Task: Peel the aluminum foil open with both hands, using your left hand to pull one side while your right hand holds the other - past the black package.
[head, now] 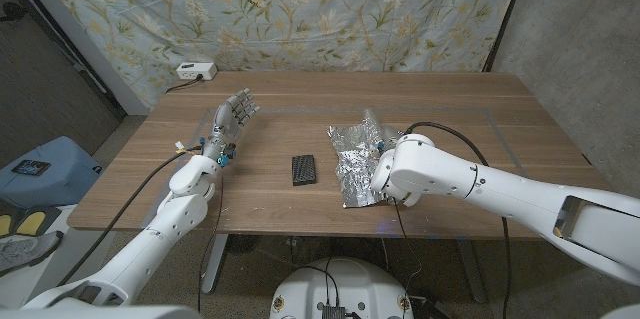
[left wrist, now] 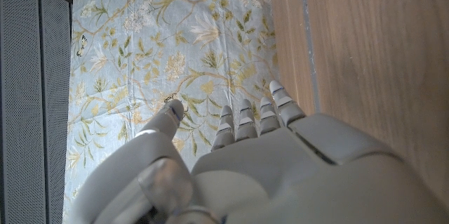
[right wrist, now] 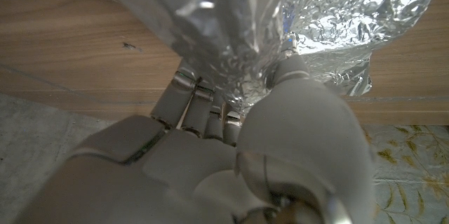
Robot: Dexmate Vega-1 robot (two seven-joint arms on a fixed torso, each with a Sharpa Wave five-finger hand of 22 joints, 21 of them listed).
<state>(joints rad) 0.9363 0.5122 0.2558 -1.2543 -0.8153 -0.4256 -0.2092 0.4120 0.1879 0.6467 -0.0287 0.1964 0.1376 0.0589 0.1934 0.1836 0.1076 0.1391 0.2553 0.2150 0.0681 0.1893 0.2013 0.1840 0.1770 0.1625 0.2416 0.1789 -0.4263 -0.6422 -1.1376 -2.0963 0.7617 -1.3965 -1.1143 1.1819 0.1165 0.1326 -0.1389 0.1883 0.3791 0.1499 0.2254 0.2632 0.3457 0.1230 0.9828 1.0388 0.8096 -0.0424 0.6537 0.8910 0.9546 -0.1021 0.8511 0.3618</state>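
Left hand: the left hand [head: 232,117] is raised over the left part of the wooden table [head: 500,119], fingers spread and holding nothing. In the left wrist view the same hand [left wrist: 245,161] shows its palm, with the fingers [left wrist: 242,119] reaching toward the floral cloth and nothing between them.

Right hand: the right hand [right wrist: 231,154] is at the aluminum foil. In the right wrist view its fingers [right wrist: 184,97] go under a fold of the foil and the thumb presses on top, so the hand pinches that fold. In the head view the hand is hidden behind the white forearm [head: 440,174].

Aluminum foil: the aluminum foil [head: 352,154] lies crumpled on the table, right of centre, with part of it lifted into a peak at the far side. In the right wrist view the foil [right wrist: 337,20] is creased and shiny, and spreads across the wood.

Black package: the black package [head: 304,170] lies flat on the table, between the two arms, near the foil's left edge but apart from it. Neither hand touches it.

Backdrop: a floral cloth [head: 330,9] hangs behind the table.

White box: a white box [head: 194,70] sits on the table's far left corner.
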